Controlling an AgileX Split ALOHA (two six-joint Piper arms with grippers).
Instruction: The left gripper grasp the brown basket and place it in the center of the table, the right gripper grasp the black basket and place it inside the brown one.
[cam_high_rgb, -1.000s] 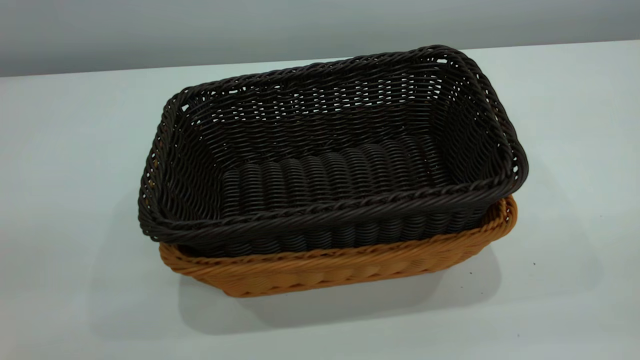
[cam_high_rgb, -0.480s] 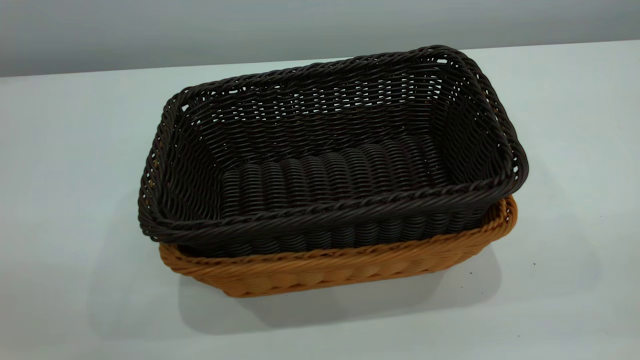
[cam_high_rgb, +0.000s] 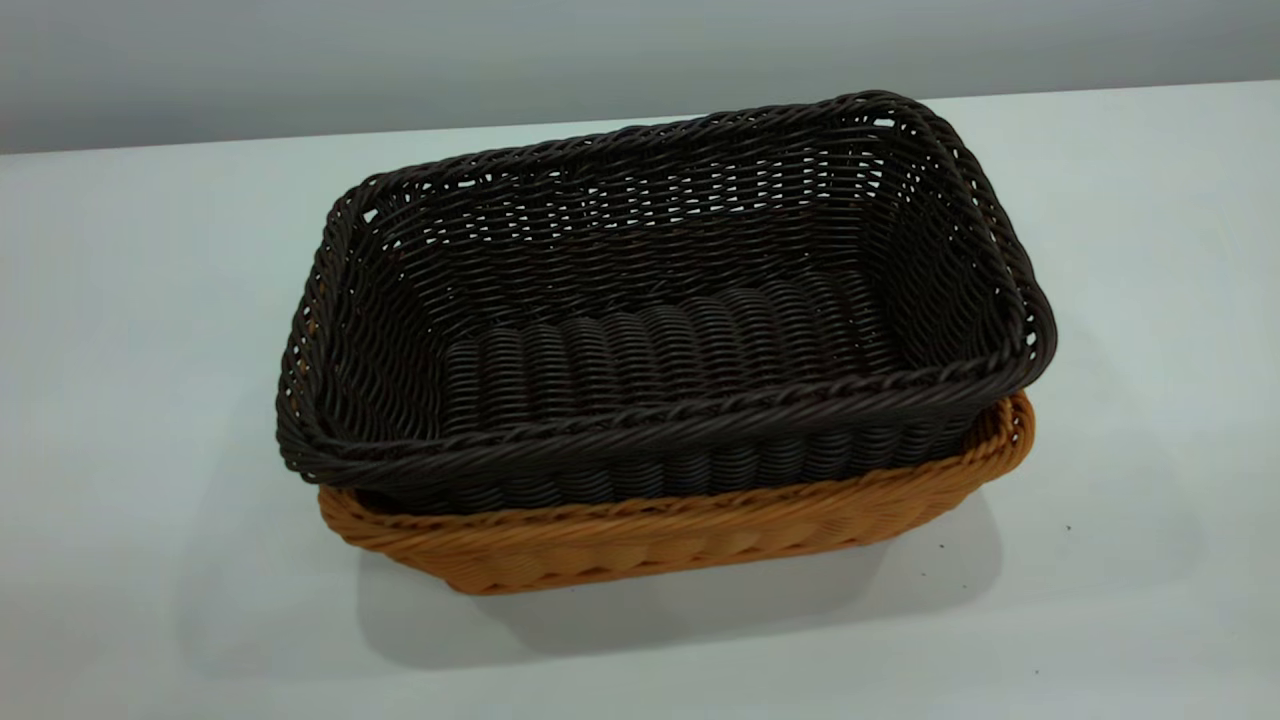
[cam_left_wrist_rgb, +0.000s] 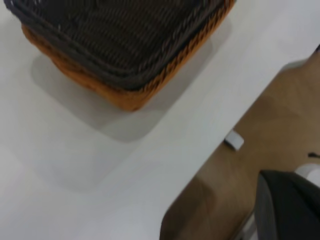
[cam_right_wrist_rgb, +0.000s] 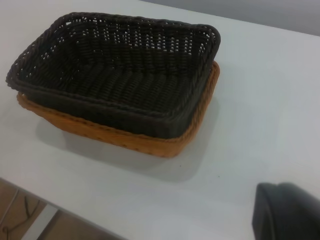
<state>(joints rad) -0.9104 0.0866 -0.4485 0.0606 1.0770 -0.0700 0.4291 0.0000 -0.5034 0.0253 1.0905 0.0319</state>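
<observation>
Two baskets sit nested and unmoved since a second ago: the black basket rests inside the brown basket mid-table, well clear of my jaws, whose state I cannot tell. I judge the task finished.

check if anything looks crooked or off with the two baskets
Nothing is damaged or spilled. The black basket sits nested in the brown basket on the table, but not squarely: its rim overhangs the brown rim at the exterior view's left, while the brown rim shows along the near side and at the right corner. It also rides high instead of seating flush.
</observation>
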